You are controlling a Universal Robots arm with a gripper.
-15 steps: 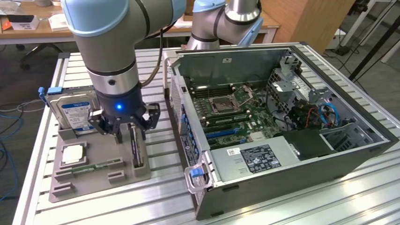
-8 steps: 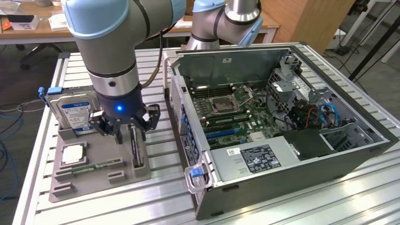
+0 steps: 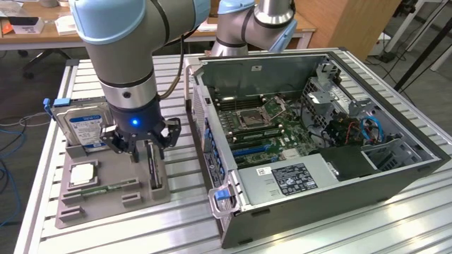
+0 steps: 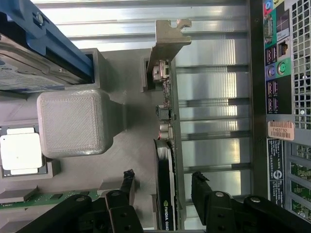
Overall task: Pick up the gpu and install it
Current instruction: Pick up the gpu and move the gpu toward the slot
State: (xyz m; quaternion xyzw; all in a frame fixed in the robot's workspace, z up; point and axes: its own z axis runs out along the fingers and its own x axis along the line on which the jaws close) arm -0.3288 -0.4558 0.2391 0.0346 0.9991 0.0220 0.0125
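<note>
Grey holder tray (image 3: 92,207) on bench (image 3: 339,233) holds hard drive (image 3: 84,126), CPU chip (image 3: 82,173), memory stick (image 3: 106,188) and gpu (image 3: 154,170), which stands on edge in the slot nearest the open PC case (image 3: 318,132). Wrist view adds the gpu's silver bracket (image 4: 168,36) and the case's rear ports (image 4: 277,53). Gpu long axis runs alongside the case wall. Pincer (image 3: 146,152) wide, fingers (image 4: 127,180) straddling the gpu, not gripping
</note>
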